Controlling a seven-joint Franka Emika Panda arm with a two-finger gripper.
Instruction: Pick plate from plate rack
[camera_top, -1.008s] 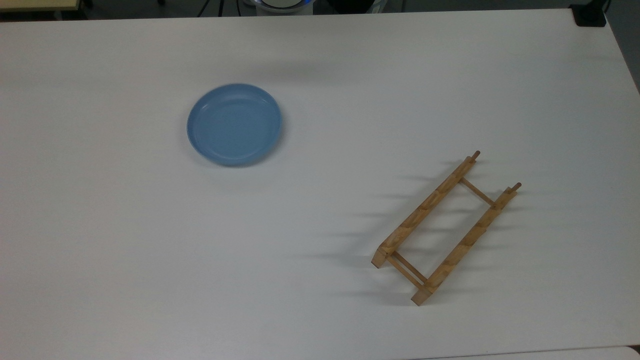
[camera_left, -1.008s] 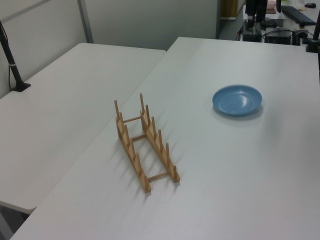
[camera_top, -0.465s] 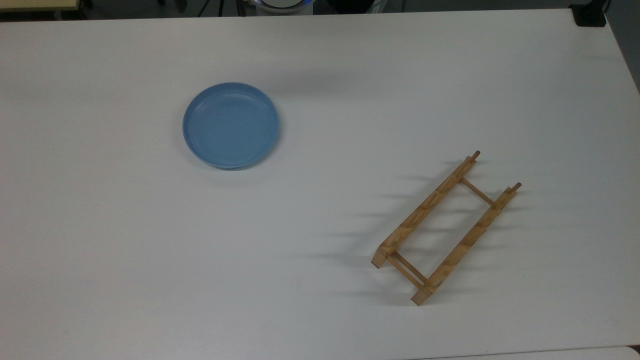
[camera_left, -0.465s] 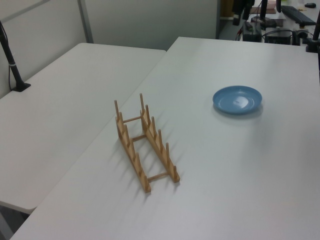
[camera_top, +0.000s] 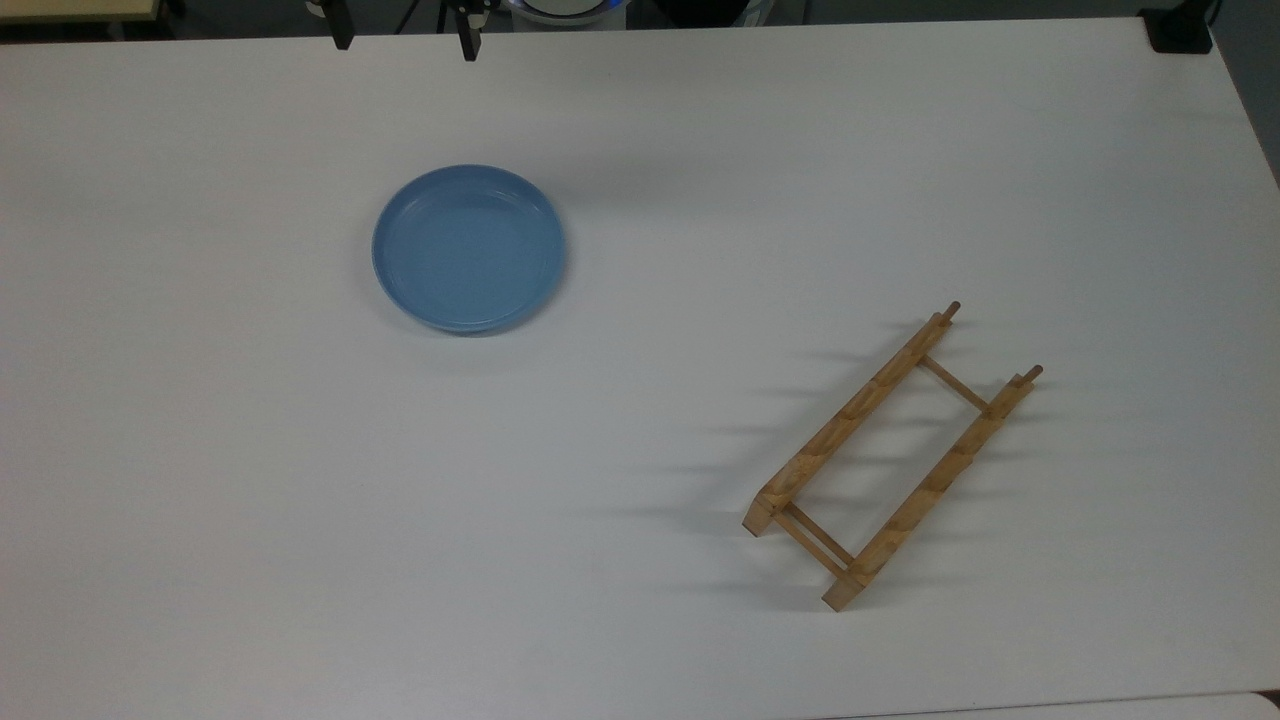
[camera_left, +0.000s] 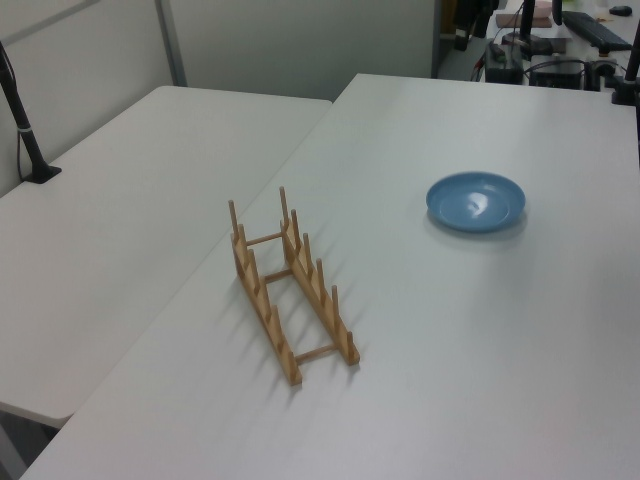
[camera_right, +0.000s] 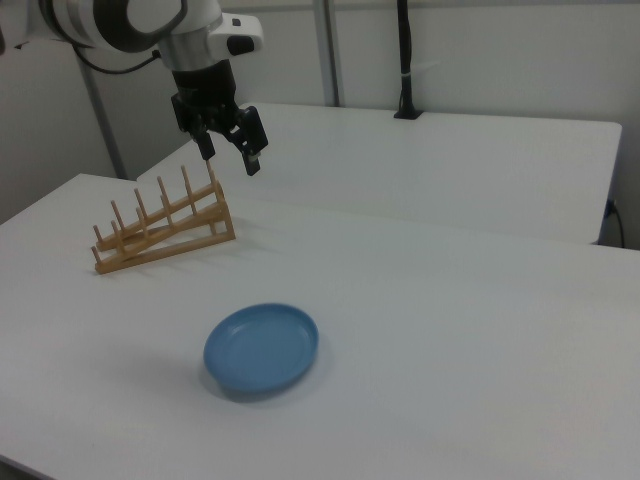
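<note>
The light-blue plate (camera_top: 468, 248) (camera_left: 476, 201) (camera_right: 262, 348) lies flat on the white table (camera_top: 640, 620), right side up and apart from the rack. The light-wood plate rack (camera_top: 893, 455) (camera_left: 290, 290) (camera_right: 165, 232) stands with nothing in its slots, toward the top view's lower right. My gripper (camera_top: 405, 45) (camera_right: 231, 157) hangs high above the table, open, with nothing between its fingers. In the top view its two fingertips (camera_top: 468, 48) poke in at the upper edge, beyond the plate.
A second white table (camera_left: 130, 200) adjoins this one on the left view's left, with a black clamped pole (camera_left: 25, 130) (camera_right: 405, 60) on it. A black object (camera_top: 1180, 30) sits at the top view's upper right corner. Desks with equipment (camera_left: 560, 40) stand past the far edge.
The plate wobbled slightly and has settled on the table. My gripper's fingertips have come into the top view's upper edge; the rack has not moved.
</note>
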